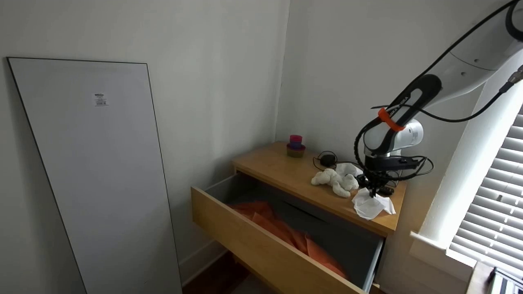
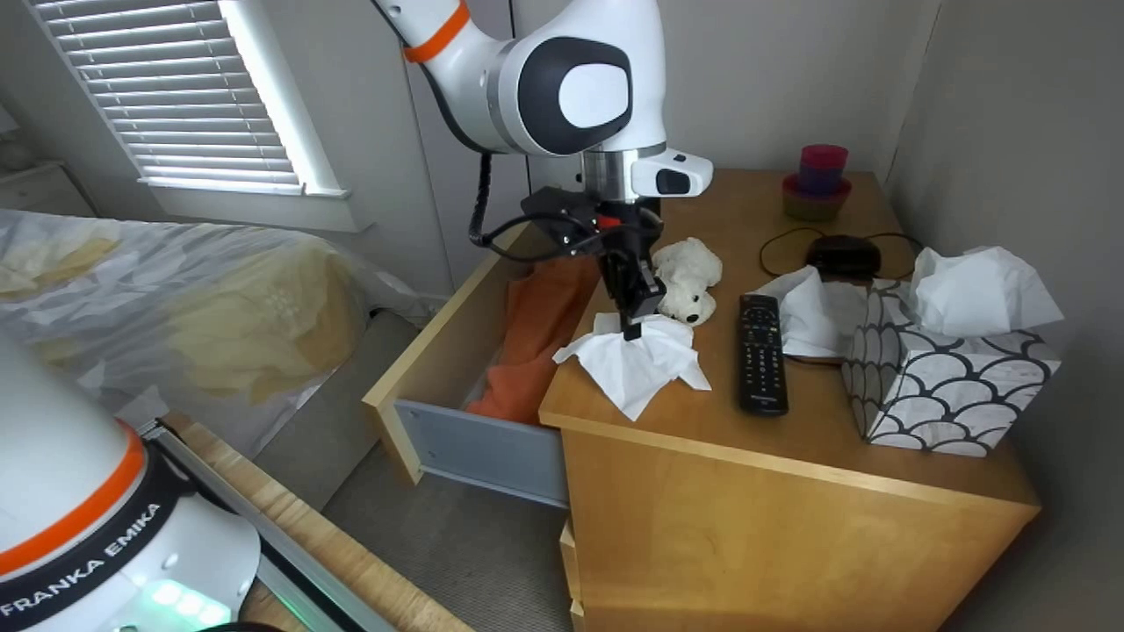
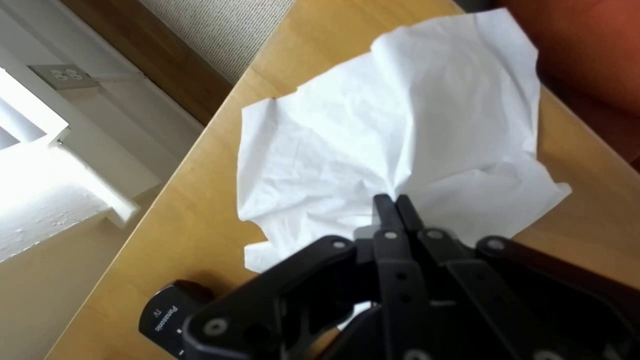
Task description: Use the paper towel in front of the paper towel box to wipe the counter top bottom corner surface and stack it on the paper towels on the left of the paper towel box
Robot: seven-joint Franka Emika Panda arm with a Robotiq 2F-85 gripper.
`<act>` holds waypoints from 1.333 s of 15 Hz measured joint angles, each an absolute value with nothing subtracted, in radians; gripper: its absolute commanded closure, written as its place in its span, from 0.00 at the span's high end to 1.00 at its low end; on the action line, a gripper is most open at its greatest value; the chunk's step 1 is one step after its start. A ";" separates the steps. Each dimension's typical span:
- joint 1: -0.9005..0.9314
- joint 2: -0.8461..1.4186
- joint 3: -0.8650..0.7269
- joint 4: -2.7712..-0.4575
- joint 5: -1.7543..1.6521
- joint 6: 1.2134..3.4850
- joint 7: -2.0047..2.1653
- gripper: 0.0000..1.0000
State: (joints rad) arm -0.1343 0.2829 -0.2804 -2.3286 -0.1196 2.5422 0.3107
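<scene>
Pinching the paper towel (image 2: 639, 364), the gripper (image 3: 394, 199) perhaps hasn't finished wiping — stacking onto towels (image 2: 821, 316) beside the tissue box (image 2: 959, 399) remains

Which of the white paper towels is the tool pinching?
The spread-out towel beside the open drawer: its folds gather at the closed tool. The loose paper lies between remote and box; the last towel pokes from the box.

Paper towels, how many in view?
3 visible: a first towel pinched in the claw, a second towel between the remote and the patterned box, a third towel poking out of that box. More may be hidden under the second or inside the box.
</scene>
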 measured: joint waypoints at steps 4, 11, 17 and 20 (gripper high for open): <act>-0.133 0.290 -0.279 -2.329 -0.122 2.586 0.313 0.01; -0.134 0.395 -0.292 -2.309 -0.115 2.647 0.342 0.01; -0.135 0.439 -0.317 -2.260 -0.095 2.647 0.360 0.01; -0.137 0.466 -0.325 -2.221 -0.084 2.647 0.367 0.01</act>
